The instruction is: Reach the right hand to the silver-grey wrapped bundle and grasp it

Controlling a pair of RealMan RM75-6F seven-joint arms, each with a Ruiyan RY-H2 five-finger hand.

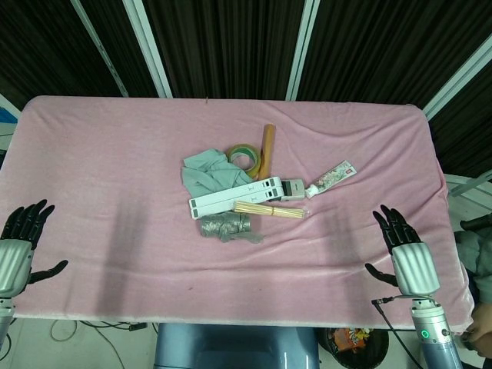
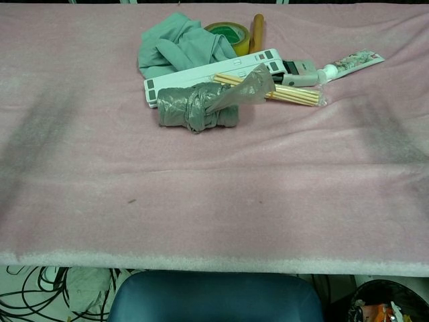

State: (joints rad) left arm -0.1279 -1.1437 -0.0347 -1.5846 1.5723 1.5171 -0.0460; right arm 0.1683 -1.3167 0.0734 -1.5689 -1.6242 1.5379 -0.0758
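Pink desk point(image 1: 115, 154); right hand point(image 1: 405, 247) spread, empty, bundle point(image 1: 224, 226) well left; risk: snagging skewers point(image 1: 269, 210) touching it

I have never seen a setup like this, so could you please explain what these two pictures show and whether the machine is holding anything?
This is a two-armed robot with human-like hands at a table covered in a pink cloth. One picture looks down from its head camera, the other looks forward from its chest. In the head view, the left hand and right hand hover at the near corners, fingers spread, holding nothing. In the middle lies a small pile: a silver-grey wrapped bundle, which the right hand is meant to grasp, a packet of wooden sticks, a white plastic strip, a green cloth, a roll of tape and a tube.
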